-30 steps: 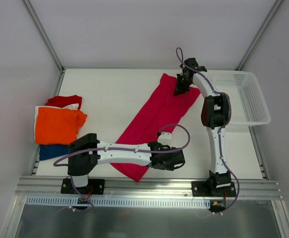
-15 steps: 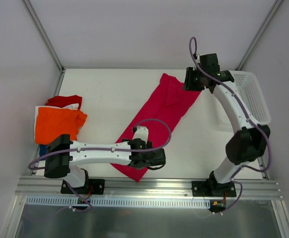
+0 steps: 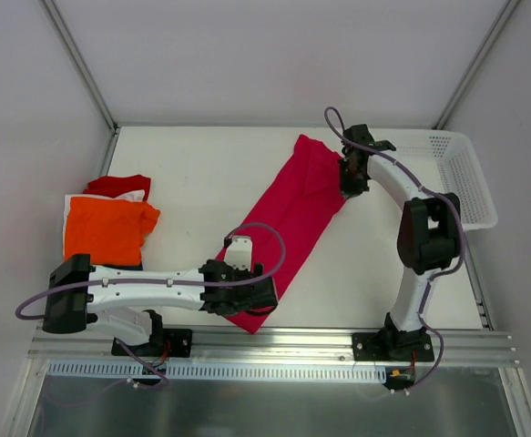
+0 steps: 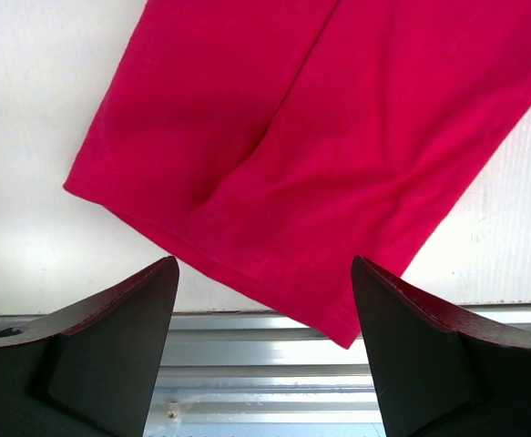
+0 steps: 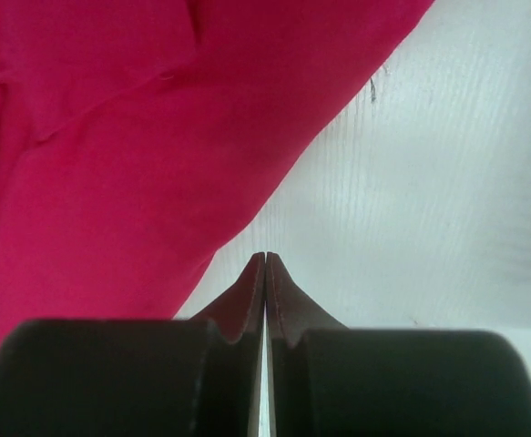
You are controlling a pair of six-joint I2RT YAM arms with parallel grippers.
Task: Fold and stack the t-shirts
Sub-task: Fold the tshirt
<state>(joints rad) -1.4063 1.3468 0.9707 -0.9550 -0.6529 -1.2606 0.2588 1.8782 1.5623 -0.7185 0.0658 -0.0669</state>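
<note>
- Left tool (image 4: 263, 266): jaws spread wide with nothing between them. It hangs over the near hem of the magenta t-shirt (image 4: 274, 118), lower centre of the top view. The fingers do not touch the cloth.
- Right tool (image 5: 265, 258): fingers pressed flat together, no cloth seen between them. The tips sit at the shirt's right edge, upper centre-right of the top view, over bare table (image 5: 429, 182). They do not touch the edge.
- The magenta t-shirt is a long narrow strip running diagonally from upper centre down to lower centre. Its near corner reaches the metal rail (image 4: 247, 323).
- Stack at left edge: orange t-shirt (image 3: 106, 228) on top, with red (image 3: 119, 185), white (image 3: 67, 208) and dark blue (image 3: 97, 278) showing beneath or behind.
- White basket (image 3: 465, 196) at right.
- Step, as I judge it: the strip is narrowed and the end-over-end fold is not yet made.
- Next move likely calls for the left tool to drop and pinch the hem. The right tool would have to reopen before it can take or pin the far end.
- No brands, labels or writing readable.
</note>
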